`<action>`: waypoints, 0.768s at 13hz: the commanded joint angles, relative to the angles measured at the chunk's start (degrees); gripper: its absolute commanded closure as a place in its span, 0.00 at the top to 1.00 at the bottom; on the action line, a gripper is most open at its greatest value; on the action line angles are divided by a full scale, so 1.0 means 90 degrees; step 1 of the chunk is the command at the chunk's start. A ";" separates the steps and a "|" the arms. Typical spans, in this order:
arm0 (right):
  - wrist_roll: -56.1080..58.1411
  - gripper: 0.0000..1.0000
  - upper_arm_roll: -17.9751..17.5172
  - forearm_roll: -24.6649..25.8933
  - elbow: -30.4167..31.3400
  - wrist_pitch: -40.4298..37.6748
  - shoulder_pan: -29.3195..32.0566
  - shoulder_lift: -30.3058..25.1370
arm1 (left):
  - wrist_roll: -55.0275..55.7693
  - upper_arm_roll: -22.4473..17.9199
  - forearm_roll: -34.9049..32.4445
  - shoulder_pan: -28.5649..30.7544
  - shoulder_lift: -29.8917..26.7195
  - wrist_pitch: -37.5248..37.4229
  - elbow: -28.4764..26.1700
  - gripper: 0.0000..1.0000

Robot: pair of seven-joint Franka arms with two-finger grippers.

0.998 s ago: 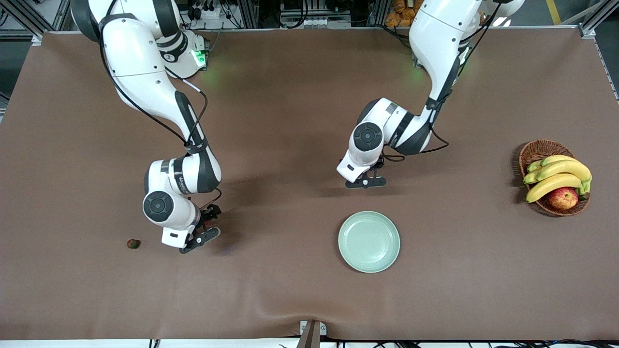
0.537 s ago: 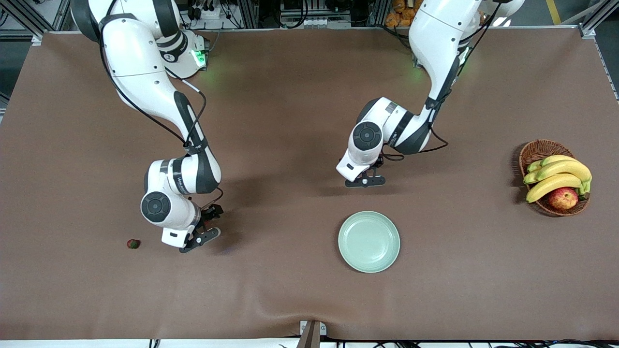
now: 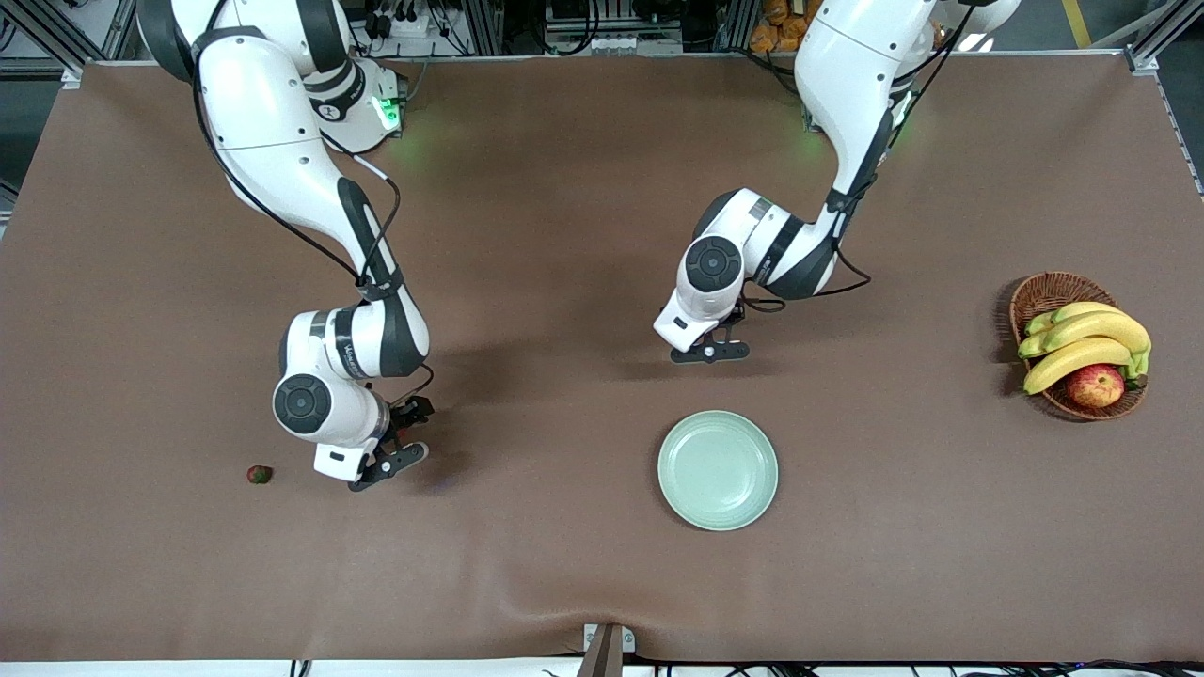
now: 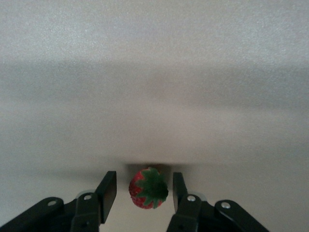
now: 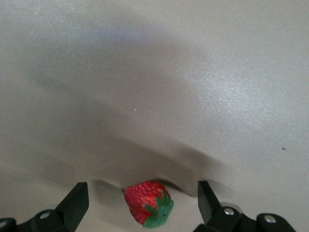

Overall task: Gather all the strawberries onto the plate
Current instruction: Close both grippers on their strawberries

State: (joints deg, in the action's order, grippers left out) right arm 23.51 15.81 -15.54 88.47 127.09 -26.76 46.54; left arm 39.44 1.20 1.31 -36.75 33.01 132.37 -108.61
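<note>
The pale green plate [image 3: 718, 469] lies on the brown table, with nothing in it. My left gripper [image 3: 710, 354] is low over the table, farther from the front camera than the plate. It is open, with a strawberry [image 4: 148, 188] between its fingers [image 4: 108, 186] and a gap on each side. My right gripper [image 3: 386, 461] is open wide and low around a second strawberry [image 5: 148, 203]. Neither berry shows in the front view. A third strawberry [image 3: 259, 474] lies on the table beside the right gripper, toward the right arm's end.
A brown wicker basket [image 3: 1039, 296] with bananas [image 3: 1082, 343] and a red-yellow apple [image 3: 1096, 385] stands toward the left arm's end of the table. The brown cloth ripples near the front edge.
Both arms have shifted only slightly. The right wrist has eased toward the third strawberry. The plate and that strawberry have not moved.
</note>
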 commanded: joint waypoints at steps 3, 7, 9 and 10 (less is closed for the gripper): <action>0.0113 0.13 -0.0097 -0.0265 0.0131 -0.0029 0.0141 -0.0161 | 0.0208 0.0003 -0.0058 -0.0058 -0.0094 0.0097 -0.0149 0.42; 0.0132 0.01 -0.0097 -0.0451 0.0131 -0.0039 0.0131 -0.0200 | 0.0140 0.0052 -0.0058 0.0010 -0.0181 0.0068 -0.0061 0.14; 0.0142 0.02 -0.0097 -0.0461 0.0102 -0.0039 0.0112 -0.0278 | 0.0081 0.0033 -0.0058 0.0059 -0.0337 -0.0106 0.0094 0.09; 0.0142 0.03 -0.0097 -0.0461 0.0073 -0.0039 0.0083 -0.0337 | 0.0061 0.0003 -0.0087 0.0098 -0.0348 -0.0378 0.0337 0.09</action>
State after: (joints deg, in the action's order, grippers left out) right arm 23.52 15.89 -18.39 88.36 127.01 -26.51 45.78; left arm 39.69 1.39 1.31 -36.47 32.11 132.42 -107.41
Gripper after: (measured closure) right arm 0.648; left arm 0.674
